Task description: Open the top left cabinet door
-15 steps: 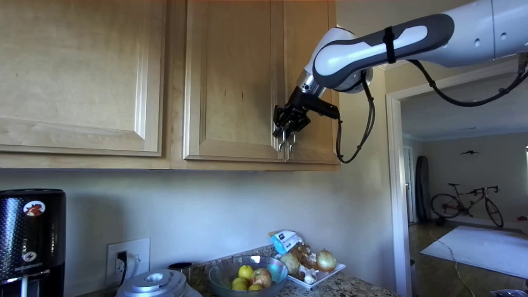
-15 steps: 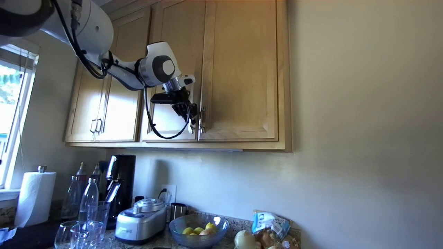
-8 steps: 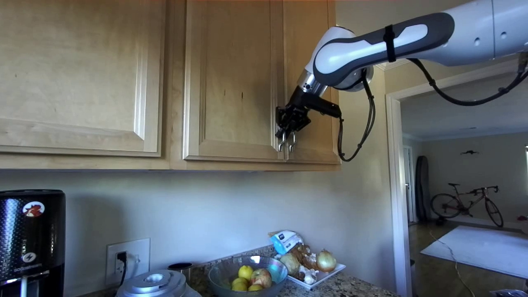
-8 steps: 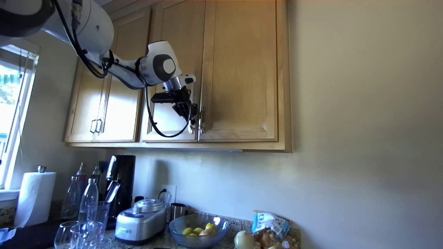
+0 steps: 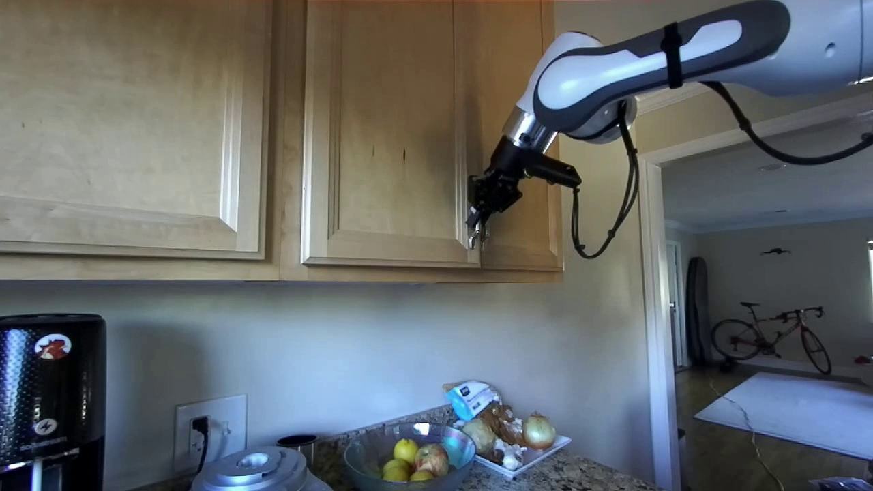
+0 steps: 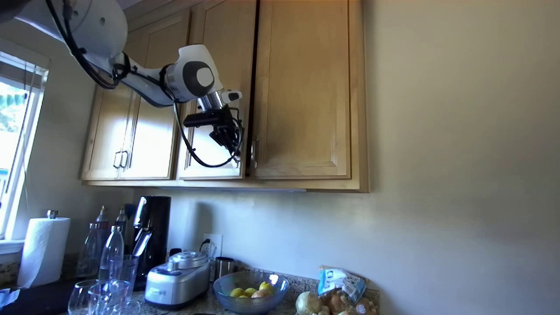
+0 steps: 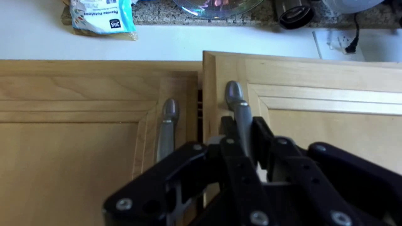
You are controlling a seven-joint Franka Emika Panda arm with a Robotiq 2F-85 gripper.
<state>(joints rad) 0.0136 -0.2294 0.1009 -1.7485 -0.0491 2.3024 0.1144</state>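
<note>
As the wrist view has it, grip: fingers of the gripper one on each side of the handle, pinching it.
Door: ajar; in an exterior view it hangs between the wide door and the neighbour, top cut off by the border.
Gap: dark slit between door and neighbour, plain in the wrist view and, beside the door, in an exterior view; pale marks inside too small to tell. In an exterior view the door's free edge covers it.
Neighbour's handle: beside the pinched one in the wrist view, its rest behind the gripper.
Handle from outside: in an exterior view, only the lower end shows below the gripper; in an exterior view, where the cable loops across, little more than a glint.
Gripper body: cut off by the wrist view's lower border.
Bag: "Peewee Potatoes" print legible, inverted, in the wrist view only.
Bowl: cut off at the wrist view's upper border; its fruit clear in both exterior views.
Glasses: in an exterior view only; overlapping, nearest bases cut off, count uncertain.
Bicycle: in an exterior view only, beyond the doorway.
Window: in an exterior view only, cut off at the border.
</note>
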